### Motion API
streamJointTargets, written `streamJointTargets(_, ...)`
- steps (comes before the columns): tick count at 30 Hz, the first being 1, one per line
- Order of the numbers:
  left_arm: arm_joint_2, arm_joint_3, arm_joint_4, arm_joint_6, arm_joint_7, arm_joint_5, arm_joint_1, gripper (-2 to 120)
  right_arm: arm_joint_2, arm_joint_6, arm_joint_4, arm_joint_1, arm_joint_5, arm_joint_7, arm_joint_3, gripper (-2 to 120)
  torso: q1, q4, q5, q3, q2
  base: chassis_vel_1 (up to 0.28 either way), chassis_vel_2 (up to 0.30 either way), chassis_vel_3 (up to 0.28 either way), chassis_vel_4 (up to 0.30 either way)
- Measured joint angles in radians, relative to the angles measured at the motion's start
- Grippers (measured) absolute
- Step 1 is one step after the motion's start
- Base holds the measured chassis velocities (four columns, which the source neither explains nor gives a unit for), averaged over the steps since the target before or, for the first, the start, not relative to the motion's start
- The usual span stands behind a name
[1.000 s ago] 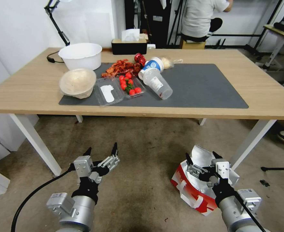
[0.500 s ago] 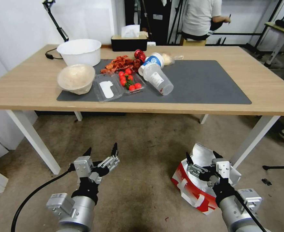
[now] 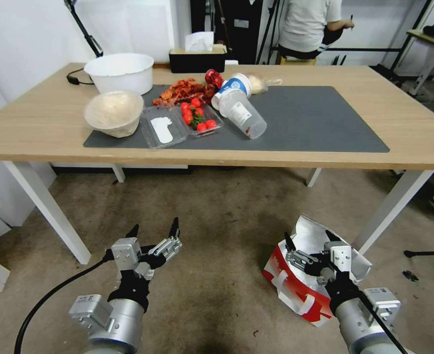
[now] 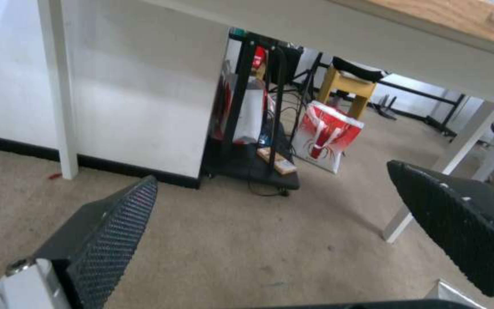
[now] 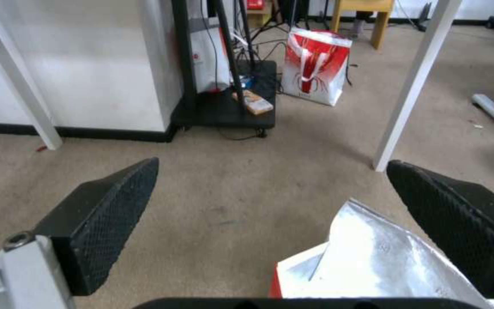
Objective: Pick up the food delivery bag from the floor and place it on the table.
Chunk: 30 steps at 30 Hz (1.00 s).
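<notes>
Your right end effector [image 3: 309, 239] hangs with jaws spread wide above the white-and-red, foil-lined food delivery bag [image 3: 295, 287] on the worn brownish carpet floor [image 3: 227, 216] — lower onto a white strap handle [image 3: 280, 284], not the flimsy foil flap. Left end effector [image 3: 153, 229] waits spread too, well left; the long light-wood bench [image 3: 414, 128] stands ahead.

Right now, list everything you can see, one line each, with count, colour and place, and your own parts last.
food delivery bag: 1, white and red, foil-lined, on floor by right table leg
floor: brownish-grey, stained
table: 1, light wood, white legs
mat: 1, dark grey, on table
bowls: 2, white, table's left
tomatoes: several, red, in clear tray
cups: 2, tipped over on mat
tissue box: 1, black, far edge
second bag: 1, red and white, beyond table
left gripper: open, above floor
right gripper: open, over bag
</notes>
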Motion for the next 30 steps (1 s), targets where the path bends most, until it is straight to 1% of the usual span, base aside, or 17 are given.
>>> streamJointTargets(7,0.001,-0.002,0.0,-0.002,0.0,0.0,-0.001,100,-0.002,0.0,-0.001,0.0,0.0,-0.001,0.0,100,-0.009,0.0,0.0,-0.015,-0.024,0.0,0.0,0.0,0.0)
streamJointTargets(11,0.001,-0.003,-0.001,-0.002,0.0,0.0,-0.001,100,-0.002,0.001,-0.002,0.0,0.0,-0.001,0.0,100,-0.016,0.0,0.0,-0.031,-0.047,0.0,0.0,0.0,0.0)
streamJointTargets(18,0.001,-0.004,-0.005,-0.002,0.0,0.0,0.001,100,-0.003,0.001,-0.002,0.004,0.002,-0.001,0.001,100,-0.023,0.0,0.0,-0.045,-0.068,0.0,0.0,0.0,0.0)
streamJointTargets(26,0.001,-0.005,-0.004,-0.002,0.0,0.0,0.0,100,-0.003,0.001,-0.002,0.004,0.002,-0.002,0.002,100,-0.034,0.0,0.0,-0.072,-0.107,0.0,0.0,0.0,0.0)
streamJointTargets(30,0.002,-0.005,-0.003,-0.002,0.0,0.001,-0.001,100,-0.003,0.001,-0.002,0.003,0.002,-0.001,0.003,100,-0.038,0.0,0.0,-0.08,-0.118,0.0,0.0,0.0,0.0)
